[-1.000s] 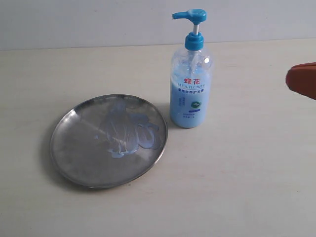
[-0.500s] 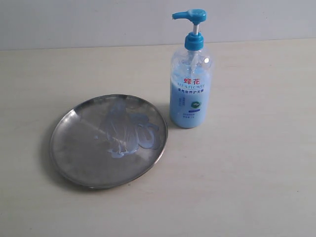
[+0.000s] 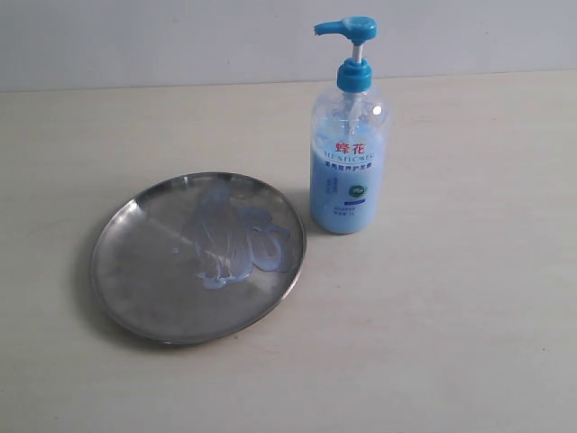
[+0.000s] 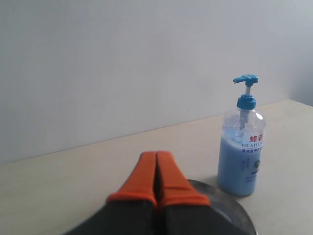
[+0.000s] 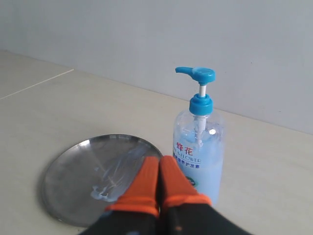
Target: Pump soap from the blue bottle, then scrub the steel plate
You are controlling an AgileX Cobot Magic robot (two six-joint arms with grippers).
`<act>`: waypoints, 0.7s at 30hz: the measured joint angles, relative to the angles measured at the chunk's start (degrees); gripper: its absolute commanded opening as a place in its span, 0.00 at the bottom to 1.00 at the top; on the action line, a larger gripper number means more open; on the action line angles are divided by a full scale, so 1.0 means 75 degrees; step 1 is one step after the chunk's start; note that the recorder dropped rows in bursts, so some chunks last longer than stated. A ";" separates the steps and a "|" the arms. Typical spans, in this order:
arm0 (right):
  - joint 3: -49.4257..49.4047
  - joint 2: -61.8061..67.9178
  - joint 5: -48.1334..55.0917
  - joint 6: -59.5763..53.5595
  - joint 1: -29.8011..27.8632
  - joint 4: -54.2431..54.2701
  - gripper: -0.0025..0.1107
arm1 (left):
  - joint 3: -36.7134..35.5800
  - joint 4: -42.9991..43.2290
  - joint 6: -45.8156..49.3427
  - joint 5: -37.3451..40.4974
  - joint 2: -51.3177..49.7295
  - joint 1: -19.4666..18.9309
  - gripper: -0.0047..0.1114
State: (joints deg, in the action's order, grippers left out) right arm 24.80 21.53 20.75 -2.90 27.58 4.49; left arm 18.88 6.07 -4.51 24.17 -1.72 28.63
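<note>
While the left gripper [image 4: 156, 155] and right gripper [image 5: 159, 160] were pressed together, empty, pale-blue gel soap [image 3: 236, 242] streaked the round shiny steel plate [image 3: 126, 266].

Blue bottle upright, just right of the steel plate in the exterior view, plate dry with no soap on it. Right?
Not quite. The steel plate isn't dry: pale blue soap is smeared in squiggles across it, clear in the exterior view. The rest holds: the blue bottle stands upright just right of the plate.
</note>
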 measured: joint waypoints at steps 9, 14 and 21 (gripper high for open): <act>0.0000 0.0000 0.0000 0.0000 0.0000 0.0000 0.02 | -0.0478 0.0084 -0.0014 -0.0312 0.0019 -0.0554 0.04; 0.0000 0.0000 0.0000 0.0000 0.0000 0.0015 0.02 | -0.0883 0.0084 -0.0147 -0.0570 0.0193 -0.1046 0.04; 0.0000 0.0000 0.0000 0.0000 0.0000 0.0015 0.02 | -0.1449 0.0084 -0.0657 -0.0769 0.0193 -0.1628 0.04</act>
State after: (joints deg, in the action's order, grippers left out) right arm 24.80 21.53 20.75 -2.90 27.58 4.61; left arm 8.01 6.70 -9.44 18.40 -0.28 16.42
